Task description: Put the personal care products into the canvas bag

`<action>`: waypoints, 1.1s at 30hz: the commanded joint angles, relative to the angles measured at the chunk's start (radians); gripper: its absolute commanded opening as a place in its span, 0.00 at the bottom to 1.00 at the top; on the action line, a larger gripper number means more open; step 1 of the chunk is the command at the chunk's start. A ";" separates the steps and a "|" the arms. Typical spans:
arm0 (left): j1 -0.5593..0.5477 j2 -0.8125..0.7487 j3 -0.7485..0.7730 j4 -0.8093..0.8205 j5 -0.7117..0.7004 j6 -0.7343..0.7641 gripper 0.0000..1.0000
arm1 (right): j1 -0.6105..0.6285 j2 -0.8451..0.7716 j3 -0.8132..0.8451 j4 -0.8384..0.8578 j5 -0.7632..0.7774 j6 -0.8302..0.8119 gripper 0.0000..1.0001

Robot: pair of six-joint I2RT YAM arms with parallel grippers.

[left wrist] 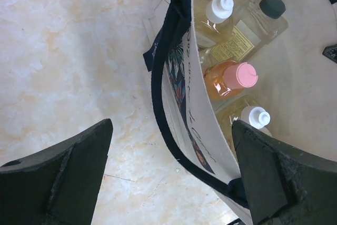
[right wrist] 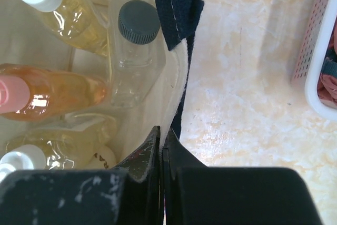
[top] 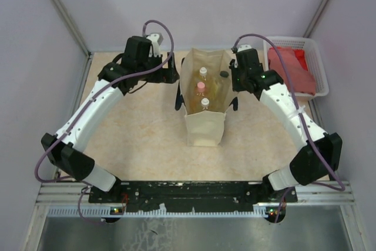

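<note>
The beige canvas bag (top: 204, 124) stands upright mid-table with dark strap handles (left wrist: 162, 104). Inside it are amber bottles: two with white caps (left wrist: 220, 8) (left wrist: 257, 116), one with a pink cap (left wrist: 243, 75) and a clear one with a dark cap (right wrist: 138, 20). A cream item (right wrist: 102, 156) lies low in the bag, mostly hidden. My left gripper (left wrist: 171, 148) is open and straddles the bag's left wall and strap. My right gripper (right wrist: 163, 140) is shut on the bag's right wall (right wrist: 158, 104) at the rim.
A white plastic basket (top: 317, 57) holding a red cloth (top: 289, 66) stands at the back right, close to my right arm; its mesh wall shows in the right wrist view (right wrist: 315, 51). Grey walls enclose the table on three sides.
</note>
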 commanded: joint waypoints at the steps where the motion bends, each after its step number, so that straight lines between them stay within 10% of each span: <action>1: 0.006 -0.022 -0.026 0.045 0.007 -0.004 1.00 | 0.035 -0.060 0.052 -0.018 -0.008 0.014 0.00; 17: 0.007 0.032 -0.020 0.046 0.060 0.017 1.00 | 0.119 -0.139 -0.052 -0.062 0.057 0.083 0.02; 20: 0.007 0.032 -0.016 0.037 0.047 0.025 1.00 | 0.119 -0.124 -0.019 -0.074 0.080 0.072 0.22; 26: 0.008 0.014 -0.027 0.007 -0.035 0.040 1.00 | 0.119 -0.118 0.085 -0.062 0.121 0.042 0.96; 33: 0.009 -0.061 -0.041 0.027 -0.198 -0.038 1.00 | 0.118 -0.124 0.230 -0.024 0.205 -0.004 0.99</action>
